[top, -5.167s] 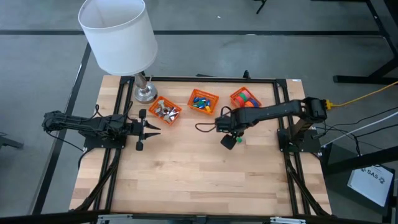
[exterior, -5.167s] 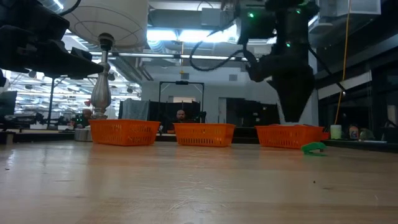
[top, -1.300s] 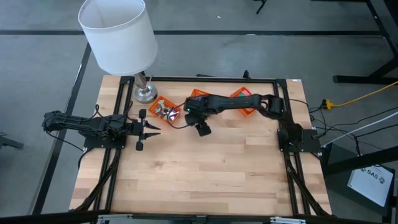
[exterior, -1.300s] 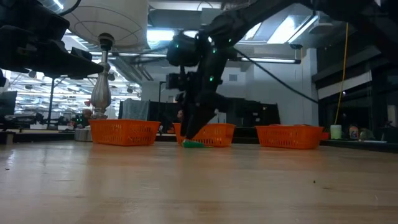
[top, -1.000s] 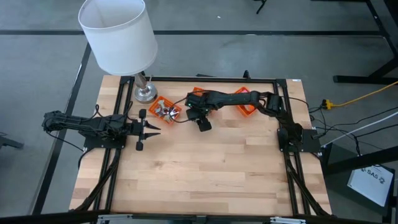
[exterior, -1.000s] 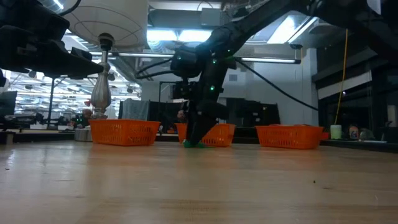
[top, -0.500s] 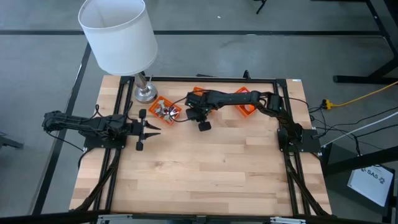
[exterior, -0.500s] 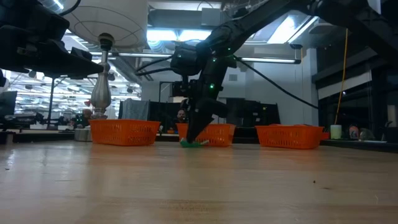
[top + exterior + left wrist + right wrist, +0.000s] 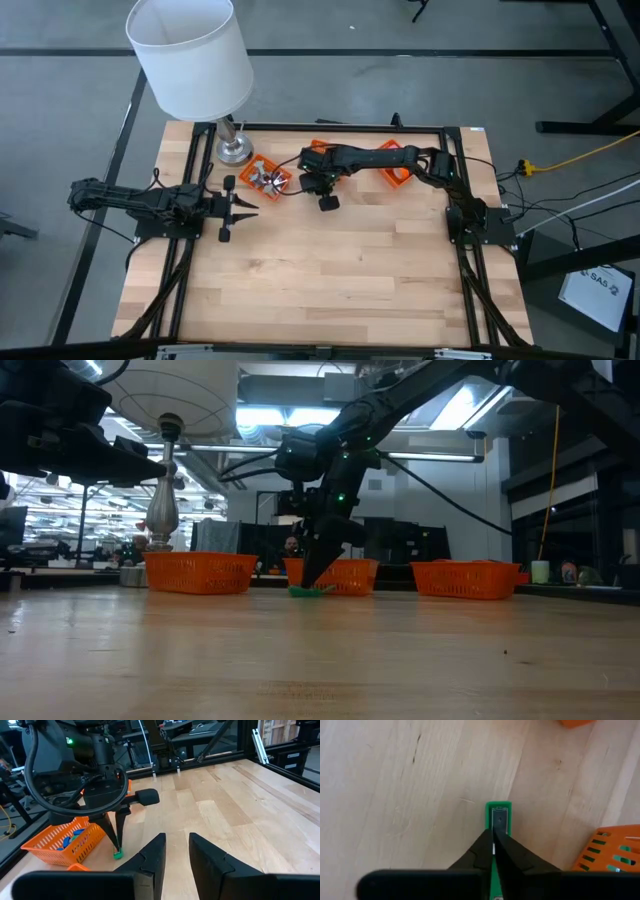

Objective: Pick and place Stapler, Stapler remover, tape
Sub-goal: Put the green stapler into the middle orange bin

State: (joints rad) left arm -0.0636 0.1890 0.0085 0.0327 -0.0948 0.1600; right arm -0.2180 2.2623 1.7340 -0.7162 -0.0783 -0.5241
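Stapler, green, lies flat on tabletop just in front of the middle orange basket, roughly 12 o'clock of tabletop center in the high view. In the right wrist view its silver top plate faces up, with the two dark finger tips pressed together over its near end. Right pincer points down at it, fingers together on top of stapler, not gripping it; in the low view the tips meet at the green body, which touches the wood.

Right arm reaches from its base at 3 o'clock across toward 12 o'clock, partly covering the middle basket in the high view. Left wrist view shows the stapler as a small green bit under the right pincer, just beside a basket holding blue pieces.

Three orange baskets in a row along the far edge: left basket with silvery items at about 11 o'clock, middle one mostly hidden under the arm, right basket at about 1 o'clock; contents of the right one cannot be told here.

Left pincer waits at 9 o'clock, well apart from the baskets, fingers slightly apart with a narrow gap, holding nothing.

Lamp with white shade stands at the 11 o'clock corner, its metal base just beside the left basket.
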